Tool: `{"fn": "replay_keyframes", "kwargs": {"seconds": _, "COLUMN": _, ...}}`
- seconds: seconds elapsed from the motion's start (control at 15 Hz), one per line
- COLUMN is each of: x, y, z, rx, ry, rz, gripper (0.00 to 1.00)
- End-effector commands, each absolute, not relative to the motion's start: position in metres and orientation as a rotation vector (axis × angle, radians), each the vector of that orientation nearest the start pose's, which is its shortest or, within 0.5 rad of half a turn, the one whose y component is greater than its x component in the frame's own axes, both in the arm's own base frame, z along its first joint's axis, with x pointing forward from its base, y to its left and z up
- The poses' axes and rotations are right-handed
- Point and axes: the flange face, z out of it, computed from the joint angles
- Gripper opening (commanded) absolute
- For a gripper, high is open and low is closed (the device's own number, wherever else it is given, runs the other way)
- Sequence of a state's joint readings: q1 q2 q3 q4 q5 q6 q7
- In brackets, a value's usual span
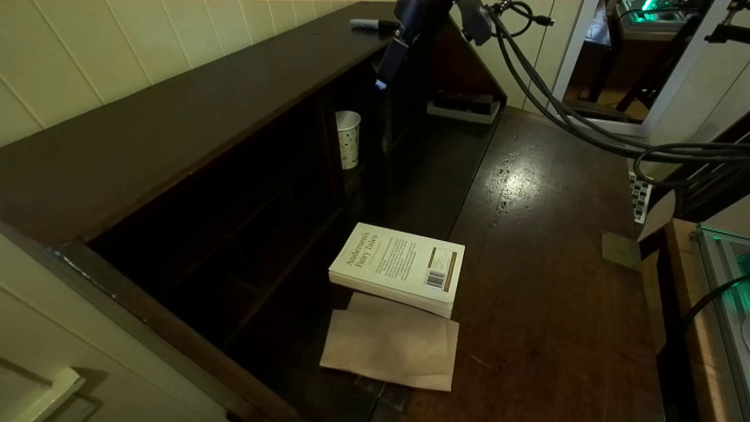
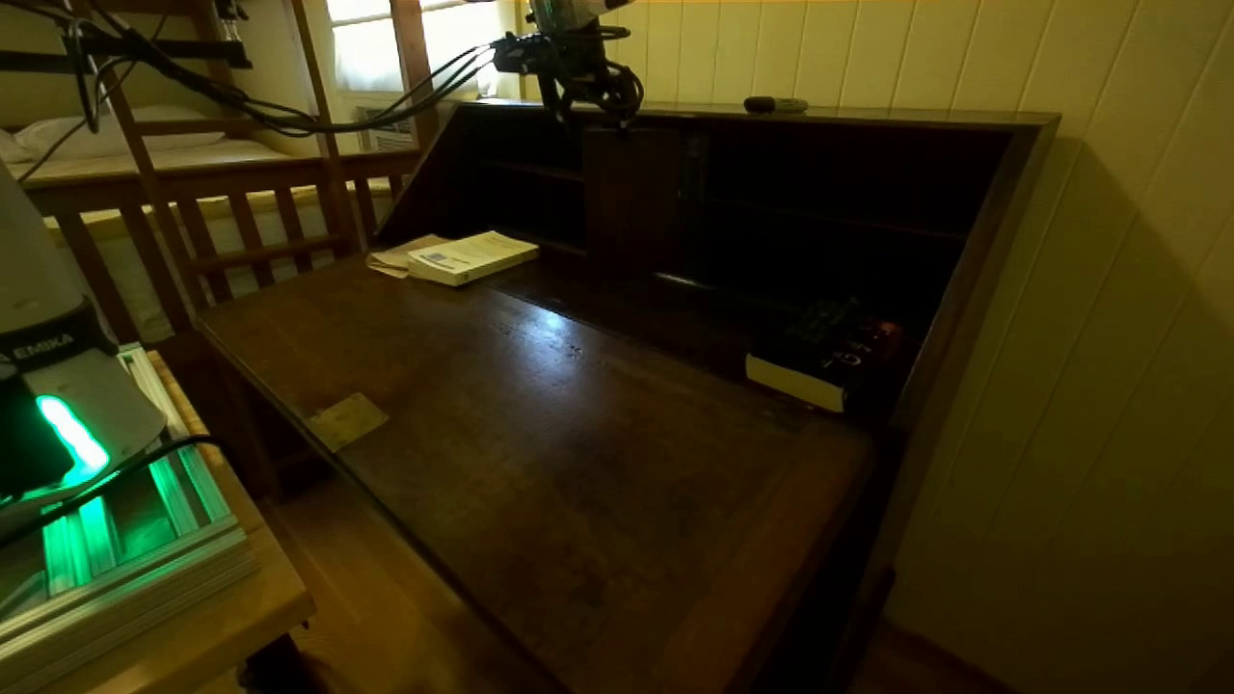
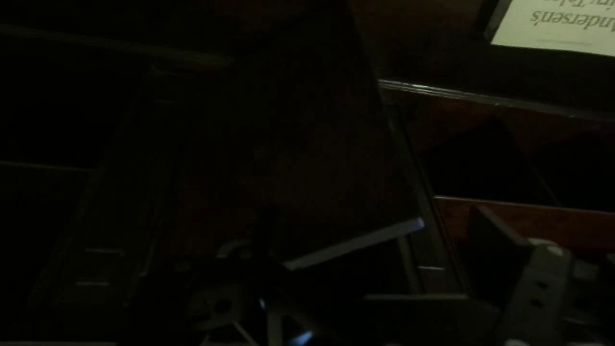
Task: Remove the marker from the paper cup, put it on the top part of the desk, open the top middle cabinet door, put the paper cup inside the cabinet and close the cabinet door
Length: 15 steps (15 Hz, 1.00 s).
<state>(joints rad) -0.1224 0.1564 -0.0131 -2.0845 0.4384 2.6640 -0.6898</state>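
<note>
The marker (image 1: 374, 25) lies on the ledge (image 1: 176, 117), freeing the cup (image 1: 350, 142), apparently in the cabinet (image 1: 332, 153). The spread gripper (image 3: 377, 223) hangs near the door (image 2: 631, 207), probably to close it.

You're looking at a wooden desk surface (image 1: 556, 305), glossy with a rough, pitted patch (image 1: 505, 186), a duller wooden ledge (image 1: 205, 99), a smooth paper cup (image 1: 350, 140), and matt brown paper (image 1: 389, 349).
</note>
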Motion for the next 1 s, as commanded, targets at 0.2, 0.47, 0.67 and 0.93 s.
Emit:
{"fn": "replay_keyframes", "kwargs": {"seconds": 0.2, "x": 0.610, "y": -0.068, "z": 0.397, "rx": -2.850, "ry": -0.412, "rz": -0.726, "gripper": 1.00}}
{"fn": "replay_keyframes", "kwargs": {"seconds": 0.47, "x": 0.611, "y": -0.067, "z": 0.390, "rx": -2.862, "ry": -0.398, "rz": -0.726, "gripper": 1.00}}
{"fn": "replay_keyframes", "kwargs": {"seconds": 0.67, "x": 0.617, "y": -0.063, "z": 0.377, "rx": -2.870, "ry": -0.381, "rz": -0.726, "gripper": 1.00}}
{"fn": "replay_keyframes", "kwargs": {"seconds": 0.93, "x": 0.627, "y": -0.049, "z": 0.363, "rx": -2.882, "ry": -0.368, "rz": -0.754, "gripper": 1.00}}
